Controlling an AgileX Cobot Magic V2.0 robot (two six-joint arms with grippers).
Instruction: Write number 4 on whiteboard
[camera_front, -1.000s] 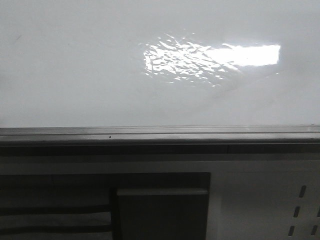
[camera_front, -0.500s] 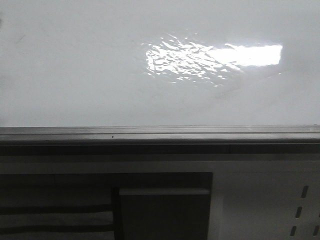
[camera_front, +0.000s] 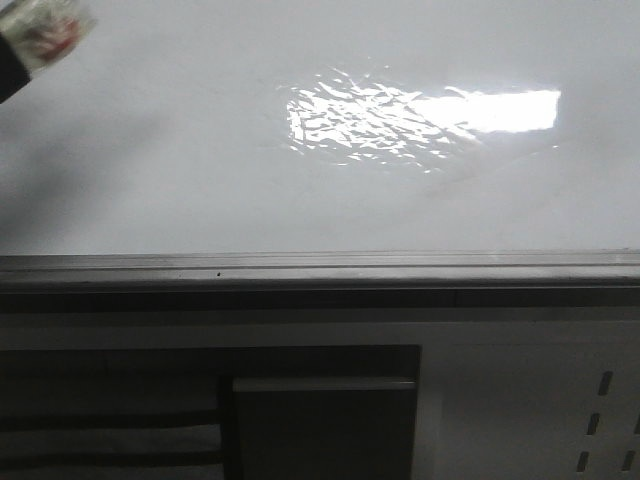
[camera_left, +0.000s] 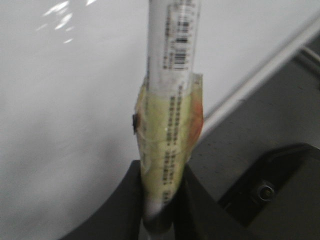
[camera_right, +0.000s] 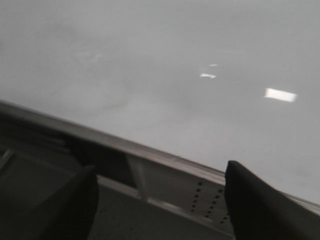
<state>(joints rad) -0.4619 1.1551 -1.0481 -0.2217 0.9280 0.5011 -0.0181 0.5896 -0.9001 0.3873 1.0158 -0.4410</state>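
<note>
The whiteboard (camera_front: 200, 160) fills the upper half of the front view, glossy white with a bright wrinkled glare and a grey frame edge (camera_front: 320, 265). No number 4 shows on it. My left gripper (camera_left: 160, 210) is shut on a white marker (camera_left: 172, 75) wrapped in yellowish tape, which points toward the whiteboard (camera_left: 60, 110). In the front view the taped marker end (camera_front: 45, 30) shows at the top left corner, over the board. My right gripper (camera_right: 160, 200) is open and empty, with the whiteboard (camera_right: 175, 60) and its frame beyond it.
Below the frame stands a white cabinet (camera_front: 520, 400) with dark panels (camera_front: 320, 420) and small slots at the right. A dark shadow lies on the board at the left (camera_front: 70, 170).
The taped marker has come into the front view at the top left corner, and a shadow has appeared on the board's left side. The board itself is unchanged.
</note>
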